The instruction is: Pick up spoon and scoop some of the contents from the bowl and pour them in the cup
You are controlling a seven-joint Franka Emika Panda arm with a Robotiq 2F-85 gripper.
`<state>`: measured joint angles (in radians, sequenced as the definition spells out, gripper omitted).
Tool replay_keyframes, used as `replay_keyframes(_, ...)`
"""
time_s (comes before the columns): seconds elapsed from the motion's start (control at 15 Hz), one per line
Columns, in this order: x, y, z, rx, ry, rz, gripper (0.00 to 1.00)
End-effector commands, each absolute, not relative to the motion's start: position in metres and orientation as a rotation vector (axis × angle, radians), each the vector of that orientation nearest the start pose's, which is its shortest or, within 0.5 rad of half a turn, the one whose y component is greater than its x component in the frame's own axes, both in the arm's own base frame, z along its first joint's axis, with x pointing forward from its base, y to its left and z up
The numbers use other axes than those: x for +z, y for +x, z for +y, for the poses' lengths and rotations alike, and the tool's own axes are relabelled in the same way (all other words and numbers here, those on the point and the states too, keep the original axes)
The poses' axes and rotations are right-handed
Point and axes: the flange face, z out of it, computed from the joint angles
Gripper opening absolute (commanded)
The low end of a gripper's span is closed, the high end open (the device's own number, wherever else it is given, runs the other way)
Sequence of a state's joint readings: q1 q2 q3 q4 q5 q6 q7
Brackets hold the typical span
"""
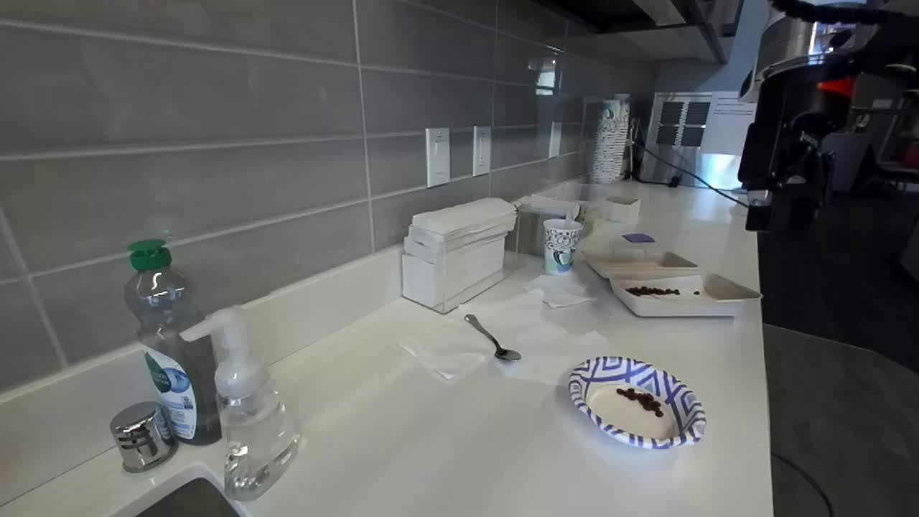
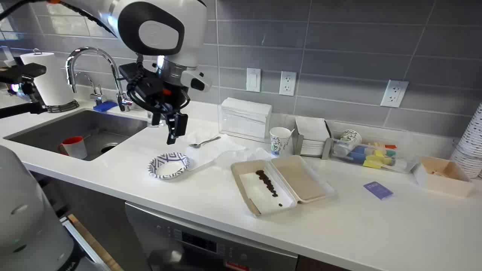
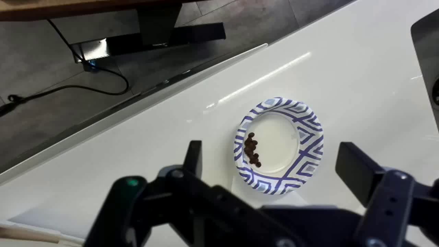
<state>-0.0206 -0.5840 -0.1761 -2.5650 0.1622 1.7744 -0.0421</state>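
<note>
A slim grey metal spoon (image 1: 492, 338) lies on thin white napkins on the counter, also in an exterior view (image 2: 205, 142). A round blue-and-white patterned paper bowl (image 1: 609, 368) holds dark brown bits; it also shows in an exterior view (image 2: 180, 157) and the wrist view (image 3: 306, 147). An opened white square dish (image 1: 686, 306) with brown bits also shows in an exterior view (image 2: 242, 184). The patterned white paper cup (image 1: 561, 248) stands upright by the wall, also in an exterior view (image 2: 279, 142). My gripper (image 3: 274, 161) is open and empty, above the round bowl (image 2: 166, 127).
A napkin holder (image 1: 459, 255) stands between the spoon and the wall. A soap pump (image 1: 251, 416) and a green-capped bottle (image 1: 172, 345) stand by the sink (image 2: 109, 130). A clear bin (image 2: 376, 156), a small square box (image 2: 442, 177) and stacked cups (image 2: 470, 146) line the wall.
</note>
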Motion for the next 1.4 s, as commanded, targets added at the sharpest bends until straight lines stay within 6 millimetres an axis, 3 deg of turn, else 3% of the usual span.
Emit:
replay_keyframes(0.0, 0.442, 0.341, -0.054, 0.272, -2.847, 0.236, 1.00)
replay_keyframes(0.67, 0.440, 0.344, -0.050, 0.267, -2.844, 0.195, 1.00)
replay_keyframes(0.93, 0.434, 0.386, -0.012, 0.328, -2.855, 0.151, 1.00)
replay_keyframes(1.33, 0.412, 0.473, 0.037, 0.423, -2.932, 0.205, 1.00)
